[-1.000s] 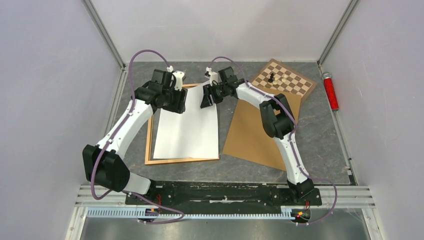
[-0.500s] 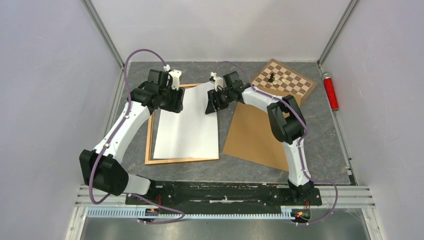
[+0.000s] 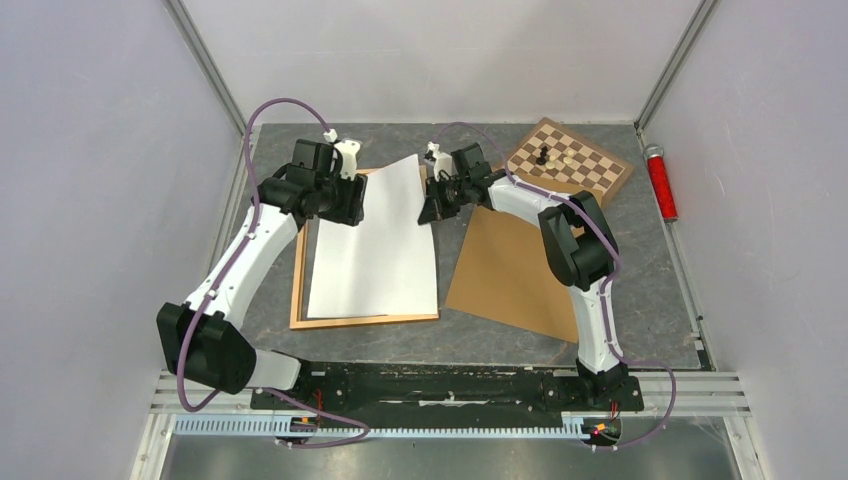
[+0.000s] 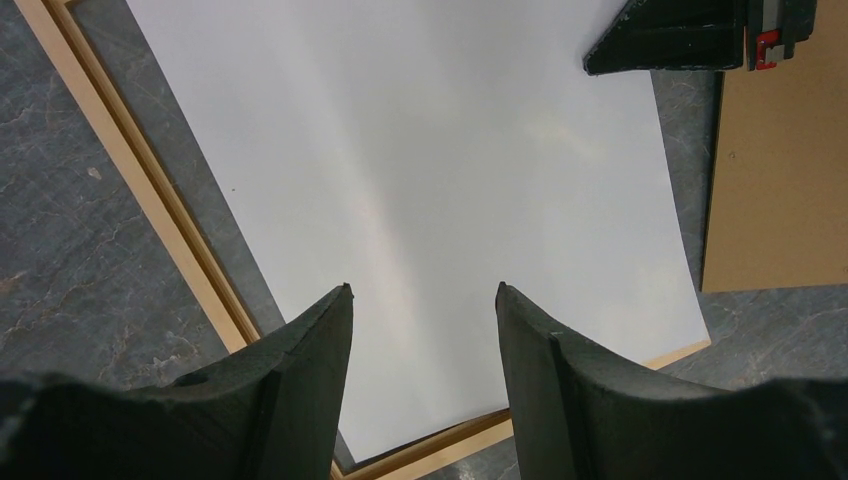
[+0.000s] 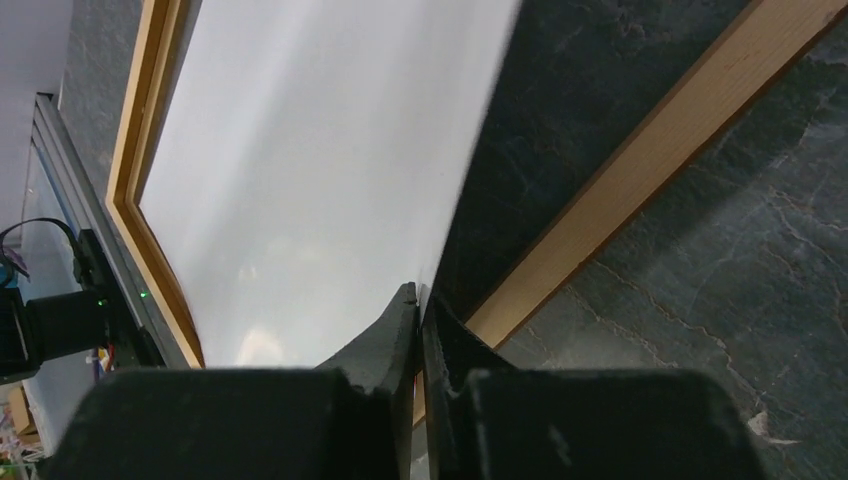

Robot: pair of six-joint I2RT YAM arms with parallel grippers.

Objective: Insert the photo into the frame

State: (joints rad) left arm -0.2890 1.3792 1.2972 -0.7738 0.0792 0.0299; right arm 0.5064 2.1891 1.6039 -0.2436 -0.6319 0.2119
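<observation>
From above, the photo [image 3: 375, 250] lies white back up, a smooth matte sheet askew over the frame [image 3: 297, 290], whose thin pale-wood bars show along its left and near sides. The left arm reaches forward with its elbow bent, and the left gripper [image 3: 348, 203] hangs over the sheet's far left corner. The right arm folds back on itself, so the right gripper [image 3: 432, 208] meets the sheet's far right edge. A flat brown board [image 3: 510, 270] lies just right of the frame on the grey marbled table [image 3: 640, 300]. A chessboard [image 3: 585, 165] with a few small pieces rests partly under the board's far end, and a red cylinder [image 3: 660, 182] sits well to the right. In the left wrist view, the left gripper [image 4: 422, 290] has its dark wedge fingers [image 4: 310, 370] spread apart above the bare photo [image 4: 420, 170], holding nothing. The frame [image 4: 170, 225] runs along the left, the right gripper [image 4: 690, 40] shows at the top right, and the board [image 4: 780, 180] lies beyond. In the right wrist view, the right gripper [image 5: 418, 292] is clenched, its fingers [image 5: 385, 340] pinching the thin edge of the photo [image 5: 320, 170]. That edge stands raised over dark table [image 5: 720, 330], inside the wooden bar of the frame [image 5: 620, 180].
</observation>
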